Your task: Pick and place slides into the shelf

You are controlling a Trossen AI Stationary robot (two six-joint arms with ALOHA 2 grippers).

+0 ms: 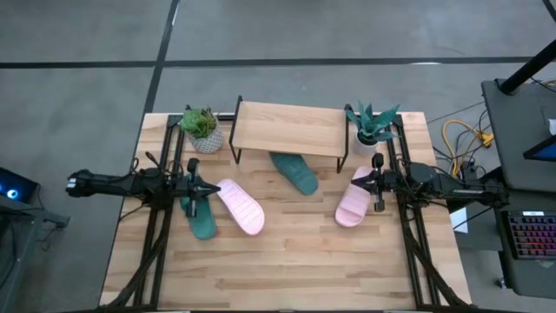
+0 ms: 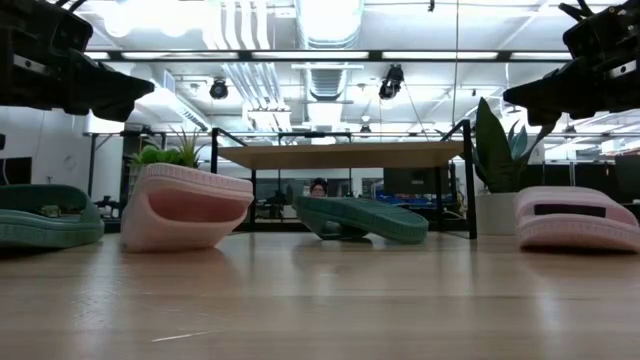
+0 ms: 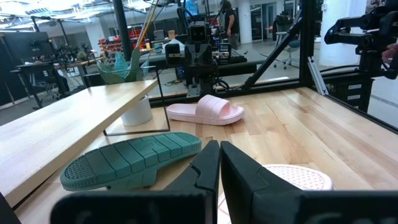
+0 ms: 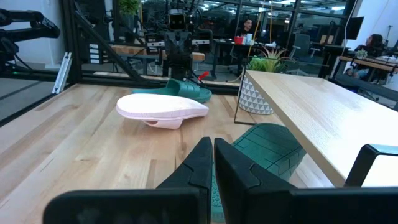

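The shelf, a plank on thin black legs, stands at the table's far middle. One green slide lies sole up, its far end under the shelf. At the left, a pink slide and a green slide lie side by side. At the right lies another pink slide. My left gripper hangs shut, level, above the left pair. My right gripper hangs shut, level, over the right pink slide's far end. In the wrist views both grippers have nothing between their fingers.
A potted plant stands left of the shelf and another in a white pot right of it. Black frame rails run along both table sides. The near half of the wooden table is bare.
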